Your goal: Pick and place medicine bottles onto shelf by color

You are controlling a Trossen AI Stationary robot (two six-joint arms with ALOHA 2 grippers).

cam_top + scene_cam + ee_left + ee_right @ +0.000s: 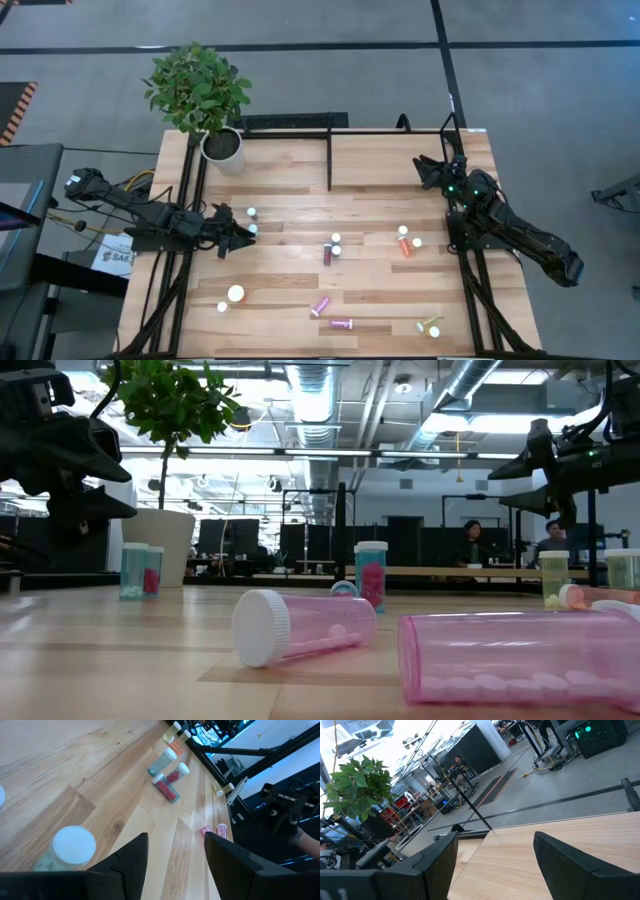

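Cutting across the low view's near right corner, a pink bottle [530, 658] lies on its side with its cap end out of frame, and a second pink bottle [300, 626] lies just left of it, white cap toward the left. From above, the medicine bottles are scattered over the tabletop [300, 290]: two white-capped ones [251, 213] stand just beside the left gripper [243, 235], a maroon one [328, 255] sits mid-table, an orange one [405, 245] is to its right, and a yellowish one [430, 325] lies near the near right edge; their small size makes colours hard to judge. The shelf [400, 160] occupies the far right, with the right gripper [428, 172] over its right end. Both grippers' jaws stand apart, holding nothing. A potted plant [200, 95] stands at the far left corner.
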